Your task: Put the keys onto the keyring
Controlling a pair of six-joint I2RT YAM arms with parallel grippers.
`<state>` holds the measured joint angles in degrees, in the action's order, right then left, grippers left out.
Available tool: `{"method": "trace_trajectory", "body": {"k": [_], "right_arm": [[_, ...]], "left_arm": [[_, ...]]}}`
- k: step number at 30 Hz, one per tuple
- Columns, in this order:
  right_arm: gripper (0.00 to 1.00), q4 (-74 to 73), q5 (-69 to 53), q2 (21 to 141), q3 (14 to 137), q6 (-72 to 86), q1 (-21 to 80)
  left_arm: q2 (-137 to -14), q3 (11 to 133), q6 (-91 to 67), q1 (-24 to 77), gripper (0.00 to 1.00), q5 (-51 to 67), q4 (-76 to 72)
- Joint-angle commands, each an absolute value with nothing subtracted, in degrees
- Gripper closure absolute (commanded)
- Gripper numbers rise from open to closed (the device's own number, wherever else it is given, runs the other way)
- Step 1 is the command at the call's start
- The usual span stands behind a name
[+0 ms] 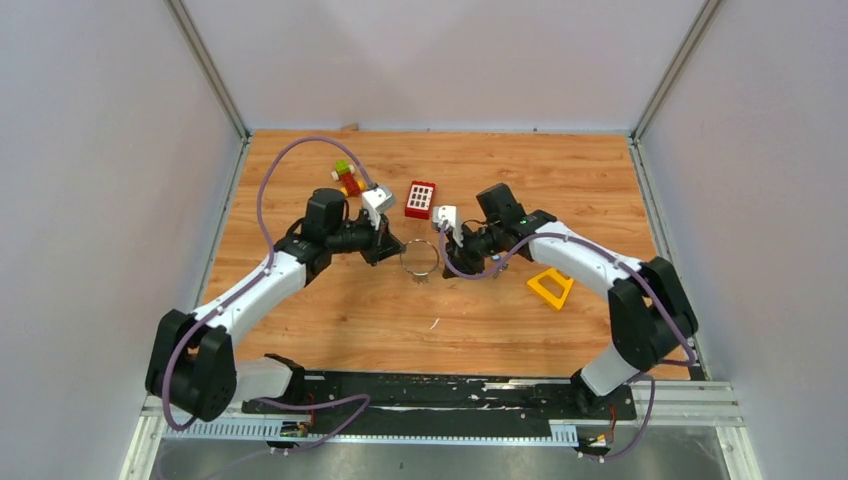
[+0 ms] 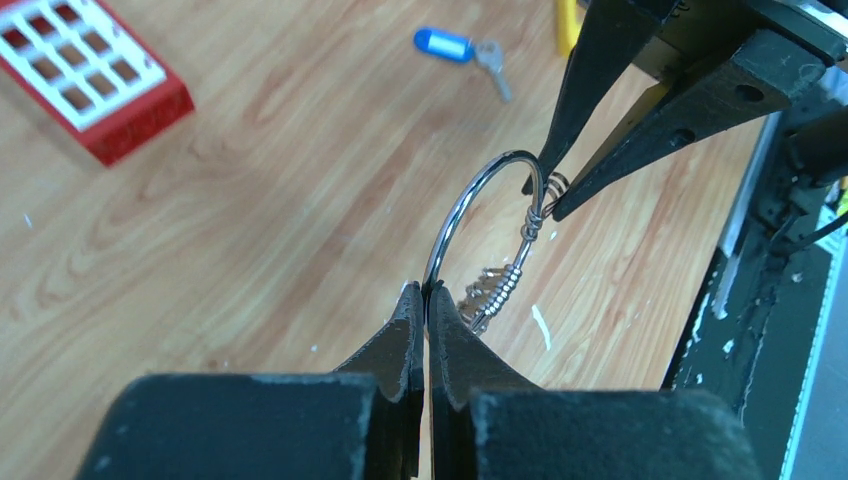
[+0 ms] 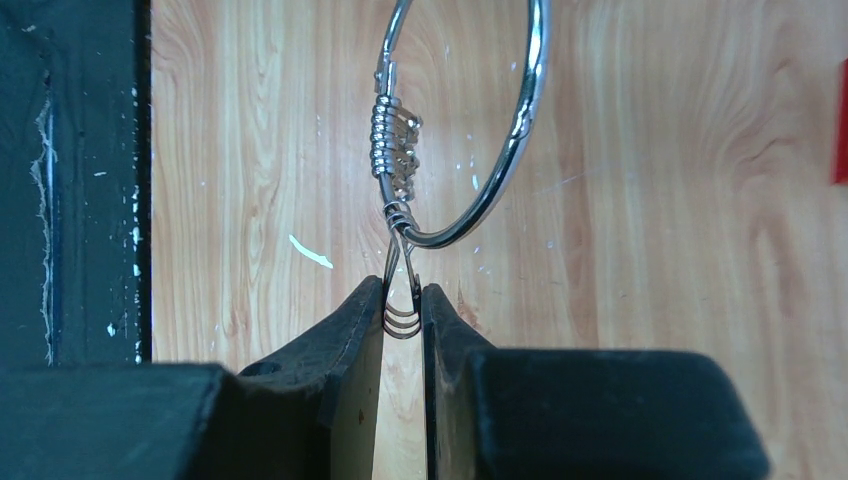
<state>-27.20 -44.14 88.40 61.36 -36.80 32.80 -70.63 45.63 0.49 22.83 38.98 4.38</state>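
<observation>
— Where is the ring point(image 2: 452, 218)?

— Off the table point(image 1: 500, 330), held between the two arms near the middle of the wood. The red brick point(image 1: 421, 199) lies just beyond it.

— What is the left claw point(image 2: 425, 295) doing?

— Its fingers are pressed together on the ring's wire. They pinch it at the edge nearest that wrist.

— And the right claw point(image 3: 403, 300)?

— It comes in from the opposite side. Its tips are all but closed on a few thin loops point(image 3: 400, 318) of wire that hang from the ring. The loops sit between the pads, so this claw grips the ring through them and not by the main hoop.

— Is anything threaded on the hoop?

— A tight stack point(image 3: 392, 135) of small silver pieces sits on the wire, just beside those loops. In the left wrist view some flat silver shapes hang behind the stack. I cannot tell whether they are keys.

— Where is the key with the tag?

— The blue-tagged key point(image 2: 445, 44) lies flat on the table. It is well apart from the ring and touches neither claw. In the left wrist view it lies beyond the hoop, between the brick and the right claw.

— Anything else nearby?

— A yellow block point(image 1: 550, 287) lies on the wood beside the right forearm, apart from the ring.
</observation>
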Motion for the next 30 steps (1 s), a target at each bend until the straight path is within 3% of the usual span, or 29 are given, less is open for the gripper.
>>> {"method": "trace_trajectory", "body": {"k": [1, 7, 19, 30], "right_arm": [[1.0, -29.2, -44.1, 95.2, 64.5, -33.6, 32.6], [0.99, -27.9, -42.9, 100.6, 65.8, -31.5, 32.5], [0.71, -27.2, -38.7, 104.0, 67.2, -28.3, 31.7], [0.63, -27.1, -39.0, 104.8, 68.2, -28.0, 31.5]], "left_arm": [[-75.4, 48.3, 3.2, 22.4, 1.0, 34.7, 8.0], [-83.1, 50.7, 2.3, 22.5, 1.0, 33.5, 10.5], [-96.8, 57.2, 0.3, 22.5, 1.0, 31.5, 16.4], [-100.4, 58.6, -0.6, 22.5, 1.0, 30.0, 17.4]]}}
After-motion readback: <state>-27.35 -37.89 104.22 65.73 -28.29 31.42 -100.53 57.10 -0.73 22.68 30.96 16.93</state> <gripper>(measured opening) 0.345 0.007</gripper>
